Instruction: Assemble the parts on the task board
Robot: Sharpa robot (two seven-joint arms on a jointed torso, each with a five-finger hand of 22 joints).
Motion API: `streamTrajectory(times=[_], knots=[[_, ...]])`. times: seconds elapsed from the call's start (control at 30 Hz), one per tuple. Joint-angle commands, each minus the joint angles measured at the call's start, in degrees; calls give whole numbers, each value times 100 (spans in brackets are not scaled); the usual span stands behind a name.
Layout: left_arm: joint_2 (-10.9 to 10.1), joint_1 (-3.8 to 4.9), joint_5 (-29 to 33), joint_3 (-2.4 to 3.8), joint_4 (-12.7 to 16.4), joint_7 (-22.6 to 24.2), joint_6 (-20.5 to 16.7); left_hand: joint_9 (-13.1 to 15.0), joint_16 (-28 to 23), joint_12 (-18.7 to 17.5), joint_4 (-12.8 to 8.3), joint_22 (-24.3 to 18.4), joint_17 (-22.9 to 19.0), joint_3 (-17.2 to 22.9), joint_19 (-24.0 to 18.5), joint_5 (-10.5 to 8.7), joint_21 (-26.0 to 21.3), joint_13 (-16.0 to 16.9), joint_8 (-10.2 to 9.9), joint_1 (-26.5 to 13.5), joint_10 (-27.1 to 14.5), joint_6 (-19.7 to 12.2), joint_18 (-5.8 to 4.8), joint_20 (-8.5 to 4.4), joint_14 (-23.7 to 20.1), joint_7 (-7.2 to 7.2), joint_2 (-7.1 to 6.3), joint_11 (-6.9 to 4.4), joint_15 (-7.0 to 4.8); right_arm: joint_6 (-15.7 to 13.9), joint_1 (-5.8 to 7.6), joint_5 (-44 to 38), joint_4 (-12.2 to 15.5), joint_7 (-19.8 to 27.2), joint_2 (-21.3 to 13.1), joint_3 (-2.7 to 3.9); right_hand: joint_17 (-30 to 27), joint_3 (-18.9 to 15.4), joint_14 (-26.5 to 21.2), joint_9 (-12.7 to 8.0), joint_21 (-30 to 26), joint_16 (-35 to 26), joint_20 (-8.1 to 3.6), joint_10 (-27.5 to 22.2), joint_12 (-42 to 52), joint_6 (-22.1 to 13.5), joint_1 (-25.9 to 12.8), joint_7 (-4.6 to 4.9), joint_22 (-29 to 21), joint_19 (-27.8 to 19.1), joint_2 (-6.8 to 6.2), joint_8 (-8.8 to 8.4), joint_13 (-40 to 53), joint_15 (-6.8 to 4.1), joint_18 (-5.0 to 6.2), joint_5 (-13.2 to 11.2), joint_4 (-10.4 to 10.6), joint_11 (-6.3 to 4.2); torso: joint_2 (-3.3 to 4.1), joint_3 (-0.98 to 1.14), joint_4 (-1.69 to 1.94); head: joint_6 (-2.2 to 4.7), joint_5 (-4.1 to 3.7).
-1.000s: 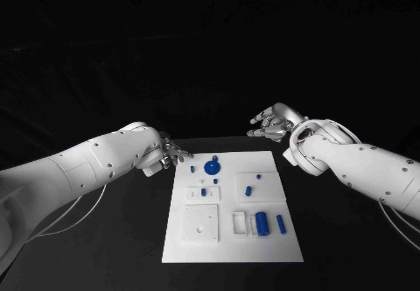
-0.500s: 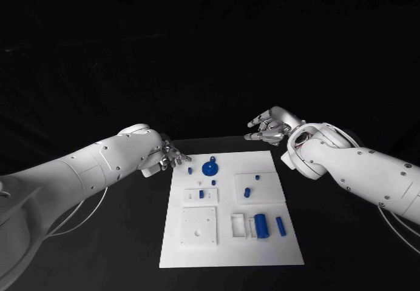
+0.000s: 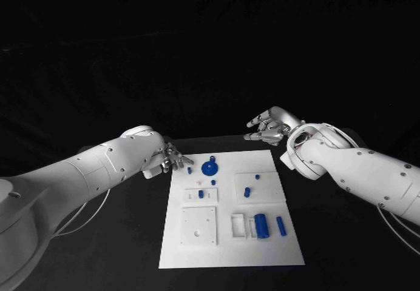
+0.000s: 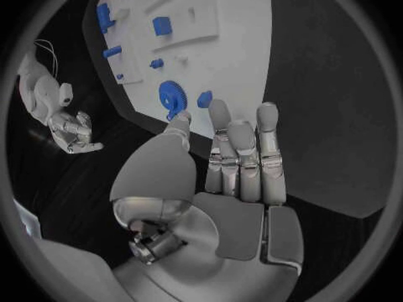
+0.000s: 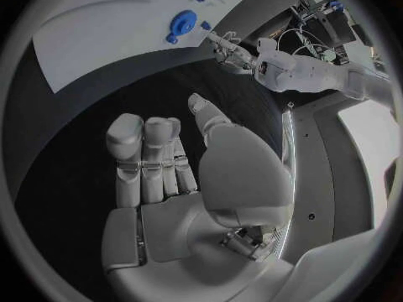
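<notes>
In the head view, the white task board (image 3: 232, 209) is seen at centre, blue parts (image 3: 210, 168) scattered on it. The left hand (image 3: 166, 159), empty with fingers extended, is poised at its upper-left corner, seemingly for reaching. The right hand (image 3: 269, 127), empty and loosely curled, is held above the upper-right corner.

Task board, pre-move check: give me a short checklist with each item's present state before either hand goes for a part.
1. Left hand holds nothing, fingers apart: ok.
2. Right hand holds nothing: ok.
3. Task board lies flat and in full sight in the head view: ok.
4. Round blue part at the board's far end uncovered, beside the left hand: ok.
5. Right hand over the board: not ok, it hangs past the far edge.
6. Whether small parts are fully seated: cannot tell.
</notes>
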Motion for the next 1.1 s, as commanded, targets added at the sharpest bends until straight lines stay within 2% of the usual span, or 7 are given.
streamTrajectory(times=[0.03, 0.4, 0.83, 0.93, 0.97, 1.07, 1.1], knots=[[30, -20, -20, -4, -22, 114, 207, -19, 40, -39, 14, 109, -8, -9, -36, -12, -27, 9, -14, 3, 124, -29, -28, -2, -49, 7, -2, 51, -5, -7, 1, -70, 8, 15, 13, 6, 4, -20, 34, 1, -19, -38, 21, -11, 12, -27, -20, -5, 592, 196, -14, -27, -5, -25, 37, 30, 23, -27, 7, 1, -6, 1, 2], [88, -84, 110, -13, -108, 165, 281, -166, 60, -50, -247, 109, -58, -136, -47, 3, -36, 13, -14, -11, 111, -72, -24, 7, -69, 25, 190, 62, 4, -4, 2, -72, 9, 14, 38, 11, 4, -20, 34, 1, -19, -38, 21, -11, 12, -27, -20, -5, 592, 196, -14, -27, -5, -25, 37, 30, 23, -27, 11, -2, 0, -5, -31], [126, -103, 267, -14, -179, 238, 255, -274, 67, -54, -336, 108, -76, -173, -53, 11, -46, 10, -18, 4, 102, -102, -22, 13, -85, 38, 281, 70, 10, 0, 5, -76, 2, 13, 64, 14, 4, -20, 34, 1, -19, -38, 21, -11, 12, -27, -20, -5, 592, 196, -14, -27, -5, -25, 37, 30, 23, -27, 5, -1, -3, -11, -50], [130, -103, 303, -14, -200, 258, 254, -348, 65, -58, -438, 109, -91, -247, -56, 25, -57, 8, -16, 28, 88, -145, -20, 19, -95, 49, 411, 79, 18, 1, 5, -76, 0, 13, 69, 14, 4, -20, 34, 1, -19, -38, 21, -11, 12, -27, -20, -5, 592, 196, -14, -27, -5, -25, 37, 30, 23, -27, 6, 0, 2, -11, -59], [132, -104, 315, -14, -208, 265, 258, -611, 64, -61, -517, 105, -101, -325, -61, 17, -65, 4, -11, 35, 85, -120, -11, 22, -92, 61, 461, 92, 26, 2, 5, -77, -1, 13, 71, 15, 4, -20, 34, 1, -19, -38, 21, -11, 12, -27, -20, -5, 592, 196, -14, -27, -5, -25, 37, 30, 23, -27, 8, 1, 3, -11, -62], [141, -105, 346, -14, -229, 281, 278, -728, 65, -66, -598, 109, -108, -348, -64, 30, -70, 2, 6, 83, 70, -164, -16, 27, -108, 67, 587, 88, 24, 4, 5, -78, -1, 12, 75, 15, 4, -20, 34, 1, -19, -38, 21, -11, 12, -27, -20, -5, 592, 196, -14, -27, -5, -25, 37, 30, 23, -27, 13, 2, 6, -15, -67], [145, -107, 355, -14, -236, 284, 284, -729, 65, -66, -599, 109, -108, -348, -65, 30, -70, 2, 6, 84, 69, -164, -16, 27, -108, 67, 590, 88, 24, 4, 5, -78, -1, 12, 77, 15, 4, -20, 34, 1, -19, -38, 21, -11, 12, -27, -20, -5, 592, 196, -14, -27, -5, -25, 37, 30, 23, -27, 16, 3, 6, -13, -67]])
